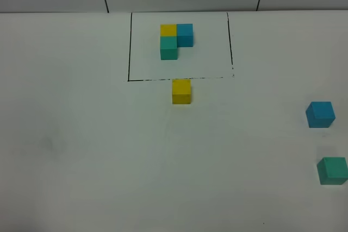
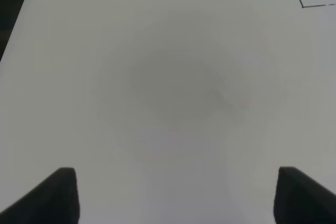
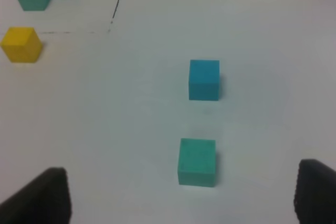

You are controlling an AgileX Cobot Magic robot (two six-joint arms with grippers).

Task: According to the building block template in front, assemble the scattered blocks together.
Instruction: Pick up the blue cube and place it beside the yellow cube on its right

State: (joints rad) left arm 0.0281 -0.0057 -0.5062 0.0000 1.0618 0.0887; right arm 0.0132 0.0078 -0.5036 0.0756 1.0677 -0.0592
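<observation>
White table [image 1: 81, 161], teal-green block [image 1: 333, 170] at view edge, left gripper [image 2: 176, 198] and right gripper [image 3: 181, 203] released, only tips visible.

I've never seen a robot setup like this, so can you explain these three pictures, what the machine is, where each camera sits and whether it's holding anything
This is a robot with two arms, each ending in a gripper. One picture looks down from a high camera on a white table; the other two come from cameras on the wrists. Inside a black-lined rectangle sits the template, an L of three cubes, yellow, blue and teal-green. Loose outside lie a small matte yellow cube, a blue cube and a teal-green cube. The dark tips in the wrist pictures are the left gripper and right gripper, both open, holding nothing.
</observation>
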